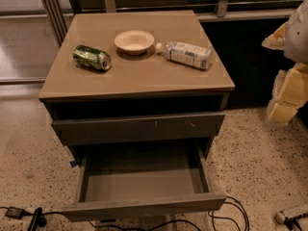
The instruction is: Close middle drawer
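Observation:
The middle drawer (144,177) is pulled far out of the grey-brown cabinet. Its bare grey box interior shows, and its plain flat front (144,207) is near the bottom of the camera view. Above it sits a similar drawer front with small pale scratch marks (139,126), pulled out only slightly. My gripper (286,97) is at the right edge of the view, a pale yellow and white shape to the right of the cabinet. It is apart from both drawers and holds nothing that I can see.
On the cabinet top (139,78) lie a green can (92,57) on its side, a white bowl (134,41) and a plastic bottle (185,55) on its side. Black cables (231,215) run over the speckled floor by the drawer front. A railing stands behind the cabinet.

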